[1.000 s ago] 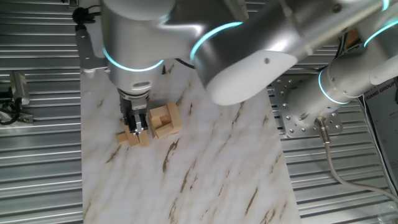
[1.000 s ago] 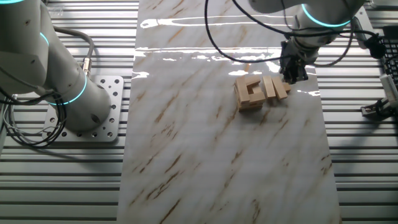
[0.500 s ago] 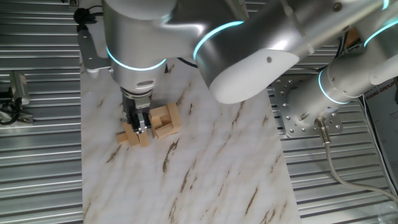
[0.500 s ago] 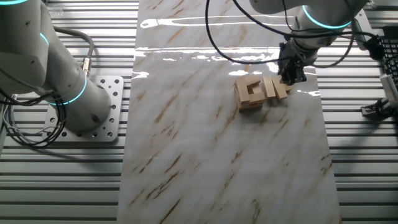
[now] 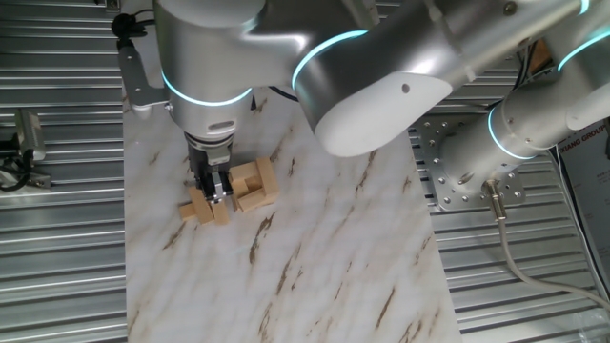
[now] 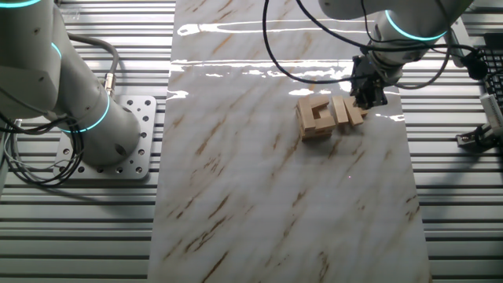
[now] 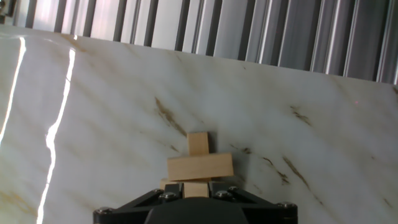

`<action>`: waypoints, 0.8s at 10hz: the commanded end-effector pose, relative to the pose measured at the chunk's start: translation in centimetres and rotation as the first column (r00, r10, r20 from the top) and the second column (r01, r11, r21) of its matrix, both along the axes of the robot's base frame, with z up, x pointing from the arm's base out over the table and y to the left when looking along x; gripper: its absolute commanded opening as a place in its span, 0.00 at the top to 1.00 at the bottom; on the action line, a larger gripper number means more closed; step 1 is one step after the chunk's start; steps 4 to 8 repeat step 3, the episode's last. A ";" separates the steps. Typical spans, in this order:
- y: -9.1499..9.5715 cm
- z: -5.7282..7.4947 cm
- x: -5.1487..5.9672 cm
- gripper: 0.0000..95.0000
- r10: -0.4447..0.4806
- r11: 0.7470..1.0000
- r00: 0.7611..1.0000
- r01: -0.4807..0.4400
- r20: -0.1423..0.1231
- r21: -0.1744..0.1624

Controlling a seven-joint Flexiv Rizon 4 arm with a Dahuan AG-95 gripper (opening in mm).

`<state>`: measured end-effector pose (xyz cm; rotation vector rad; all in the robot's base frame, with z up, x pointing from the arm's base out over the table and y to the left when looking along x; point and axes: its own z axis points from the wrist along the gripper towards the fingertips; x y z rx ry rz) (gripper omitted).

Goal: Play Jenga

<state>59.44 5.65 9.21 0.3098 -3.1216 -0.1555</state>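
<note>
We're over the marble table (image 5: 315,257), and the silver arm (image 5: 286,57) hangs above its far end. The block stack (image 5: 254,184) sits there, with a few loose blocks (image 5: 202,207) just beside it, one lying across another in the hand view. Our hand (image 5: 213,191) is a little above those loose blocks; whether it grips one, we cannot tell.
</note>
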 end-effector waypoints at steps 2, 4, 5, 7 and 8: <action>0.0 -0.1 0.1 0.80 -0.002 1.000 1.000 0.002 -0.001 0.004; 0.0 -0.1 0.1 0.80 -0.002 1.000 1.000 0.002 -0.002 0.002; 0.0 -0.1 0.1 0.80 -0.002 1.000 1.000 0.002 -0.002 0.002; 0.0 -0.1 0.1 0.80 -0.002 1.000 1.000 0.002 -0.002 0.002; 0.0 -0.1 0.1 0.80 -0.002 1.000 1.000 0.002 -0.002 0.002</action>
